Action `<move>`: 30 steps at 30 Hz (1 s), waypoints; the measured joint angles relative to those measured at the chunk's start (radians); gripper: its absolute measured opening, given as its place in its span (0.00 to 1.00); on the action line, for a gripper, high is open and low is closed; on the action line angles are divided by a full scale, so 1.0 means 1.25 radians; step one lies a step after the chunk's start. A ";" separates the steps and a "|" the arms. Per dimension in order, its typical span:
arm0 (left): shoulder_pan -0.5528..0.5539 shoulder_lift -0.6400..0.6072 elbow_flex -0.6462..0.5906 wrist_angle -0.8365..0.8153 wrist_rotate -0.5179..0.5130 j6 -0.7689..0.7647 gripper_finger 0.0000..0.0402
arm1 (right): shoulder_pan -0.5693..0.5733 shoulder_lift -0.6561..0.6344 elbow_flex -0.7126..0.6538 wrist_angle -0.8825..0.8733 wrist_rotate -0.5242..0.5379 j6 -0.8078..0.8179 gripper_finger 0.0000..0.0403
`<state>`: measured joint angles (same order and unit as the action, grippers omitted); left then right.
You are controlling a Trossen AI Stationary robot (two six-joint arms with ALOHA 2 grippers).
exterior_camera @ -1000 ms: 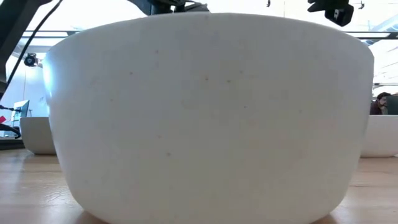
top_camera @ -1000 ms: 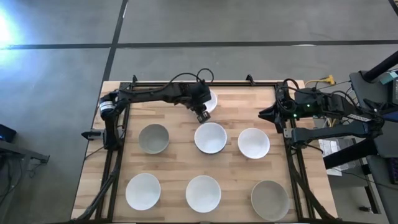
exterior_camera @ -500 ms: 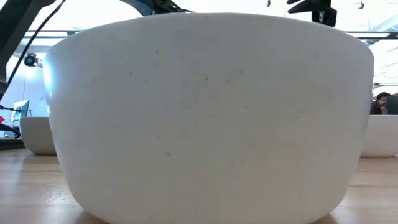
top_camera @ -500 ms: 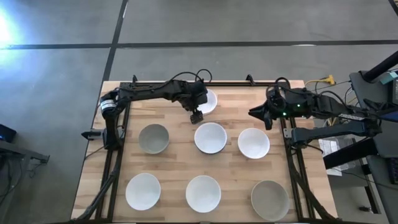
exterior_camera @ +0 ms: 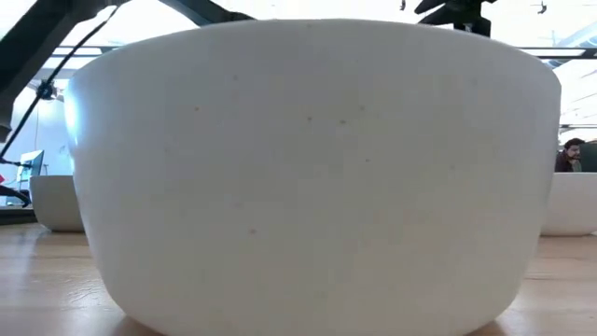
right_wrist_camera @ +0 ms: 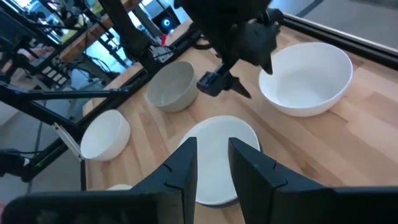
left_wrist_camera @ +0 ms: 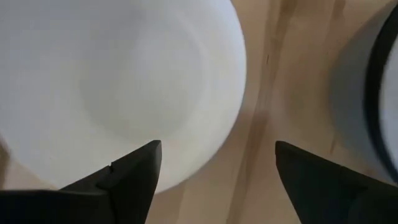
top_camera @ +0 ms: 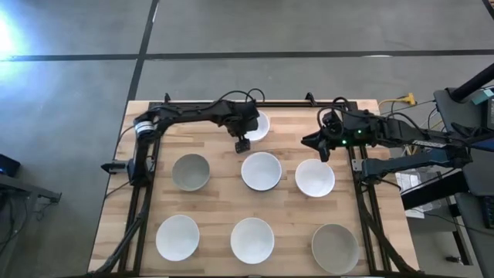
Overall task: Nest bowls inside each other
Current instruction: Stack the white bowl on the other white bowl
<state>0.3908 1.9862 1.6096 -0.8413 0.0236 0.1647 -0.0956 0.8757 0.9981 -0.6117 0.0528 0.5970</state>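
Jaws of the left gripper (top_camera: 241,144) stand wide and empty beside the round white bowl (top_camera: 258,125) at the table's (top_camera: 220,201) far edge; the right gripper (top_camera: 314,144), part-open and empty, hangs over the far-right area. Judgement: lower the left gripper squarely onto the rim of the smooth white bowl (top_camera: 315,177) just beneath, gripping one wall only.

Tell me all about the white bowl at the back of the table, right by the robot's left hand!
The back bowl is white, round and smooth, maybe ceramic or plastic, and empty. It sits upright on the wooden table near the back edge, behind the middle bowl and not touching it. The left arm covers part of it from above. The left hand is open beside its rim, holding nothing.
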 joint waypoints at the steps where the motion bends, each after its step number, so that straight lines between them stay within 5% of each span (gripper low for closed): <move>1: 0.000 0.010 0.000 -0.001 0.001 0.003 0.74 | 0.000 0.000 0.000 -0.003 0.000 0.000 0.21; 11: 0.003 0.097 0.018 -0.005 -0.004 0.002 0.64 | -0.001 -0.003 0.000 -0.003 0.000 0.004 0.21; 21: 0.005 0.086 0.024 -0.015 -0.002 0.008 0.05 | -0.001 -0.002 0.000 0.002 0.019 0.004 0.21; 30: 0.005 0.043 0.026 -0.089 -0.008 0.062 0.00 | -0.001 -0.001 0.000 0.060 0.022 0.025 0.21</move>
<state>0.3973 2.0401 1.6421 -0.9522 0.0134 0.2427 -0.0967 0.8742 0.9981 -0.5366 0.0799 0.6283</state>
